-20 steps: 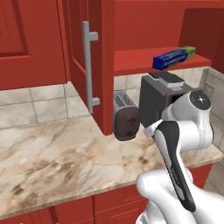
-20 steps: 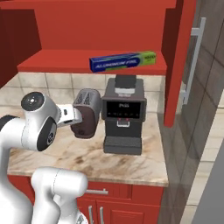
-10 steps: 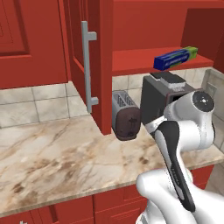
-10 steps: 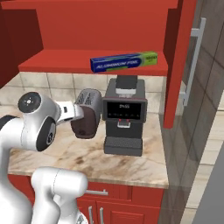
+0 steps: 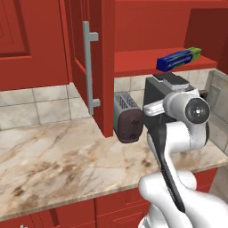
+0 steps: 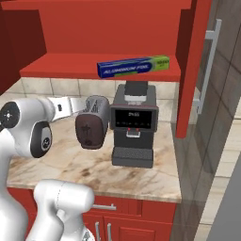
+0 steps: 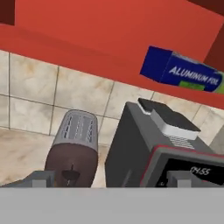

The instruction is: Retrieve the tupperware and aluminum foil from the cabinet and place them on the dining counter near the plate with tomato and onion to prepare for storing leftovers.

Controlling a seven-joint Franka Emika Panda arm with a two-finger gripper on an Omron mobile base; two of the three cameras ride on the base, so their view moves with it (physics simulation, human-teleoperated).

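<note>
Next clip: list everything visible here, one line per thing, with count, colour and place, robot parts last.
foil: 1, dark blue carton with a green end, lying on the shelf.
shelf: 1, red, inside the open cabinet, above the counter.
cabinet doors: 2, red, swung open, grey bar handles.
coffee machine: 1, dark grey, on the counter under the shelf.
toaster: 1, brown and grey, on the counter beside the coffee machine.
counter: 1, beige veined marble, over red drawer fronts.
wall tiles: pale beige, behind the counter.
arm: 1, white with dark joints, raised over the counter.
claw: 1, open, pointed at the toaster and coffee machine.
</note>
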